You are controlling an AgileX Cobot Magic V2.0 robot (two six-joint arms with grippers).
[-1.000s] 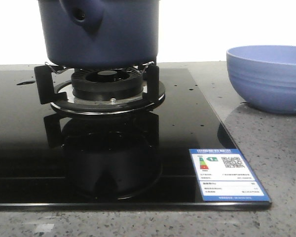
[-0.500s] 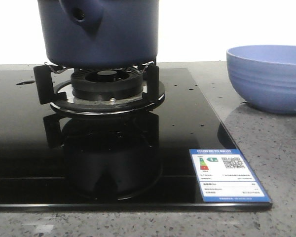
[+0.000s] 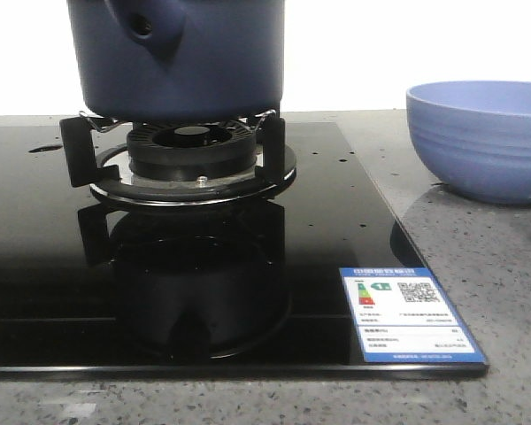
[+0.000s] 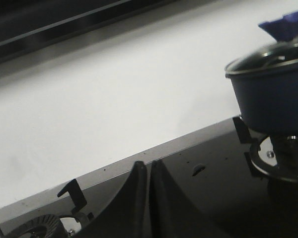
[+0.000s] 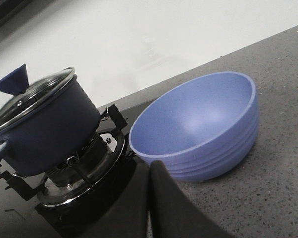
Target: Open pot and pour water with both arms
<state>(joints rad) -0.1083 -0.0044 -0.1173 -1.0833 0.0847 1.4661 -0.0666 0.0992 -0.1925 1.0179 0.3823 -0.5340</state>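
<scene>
The dark navy pot [image 3: 181, 57] stands on the burner grate [image 3: 186, 155] of the black glass hob, its stubby spout [image 3: 146, 27] facing the camera. The wrist views show it [image 4: 270, 94] [image 5: 44, 129] covered by a glass lid [image 5: 32, 96] with a blue knob [image 5: 12, 79]. My left gripper [image 4: 148, 166] is shut and empty, low over the hob, well off to one side of the pot. My right gripper [image 5: 150, 166] is shut and empty, between the burner and the bowl. Neither gripper shows in the front view.
A periwinkle ribbed bowl [image 3: 482, 137] [image 5: 198, 124] stands empty on the grey speckled counter right of the hob. A blue and white energy label [image 3: 411, 312] is stuck on the hob's front right corner. A second burner [image 4: 35, 225] lies near my left gripper. A white wall runs behind.
</scene>
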